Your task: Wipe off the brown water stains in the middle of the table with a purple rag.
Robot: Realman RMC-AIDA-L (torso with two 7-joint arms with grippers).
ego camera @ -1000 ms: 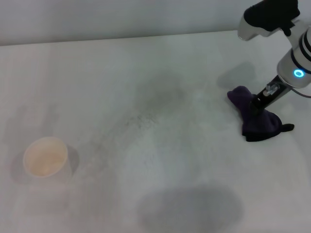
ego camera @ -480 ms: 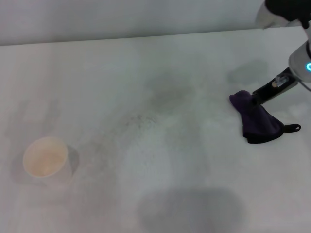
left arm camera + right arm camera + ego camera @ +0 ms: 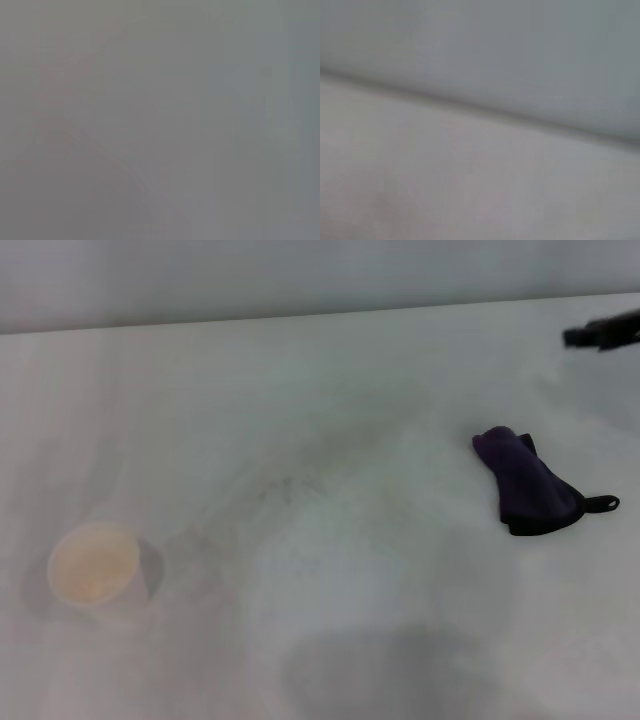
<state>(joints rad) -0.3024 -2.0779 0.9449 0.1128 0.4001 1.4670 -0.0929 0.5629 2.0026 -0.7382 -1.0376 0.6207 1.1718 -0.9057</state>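
Note:
The purple rag (image 3: 530, 483) lies crumpled on the right side of the white table (image 3: 200, 400), its black loop tab pointing right. Nothing holds it. My right gripper (image 3: 603, 335) shows only as a dark blurred tip at the far right edge of the head view, up and away from the rag. No tan-beige stain shows in the middle of the table, only faint grey speckles (image 3: 285, 490). My left gripper is out of view. The left wrist view shows plain grey.
A cream-white cup (image 3: 93, 565) stands at the table's left front. A large grey shadow patch (image 3: 390, 670) lies at the front middle. The table's far edge (image 3: 485, 112) against the wall shows in the right wrist view.
My right gripper has let go of the rag and pulled away up and to the right, almost out of the head view. The rag stays where it was left.

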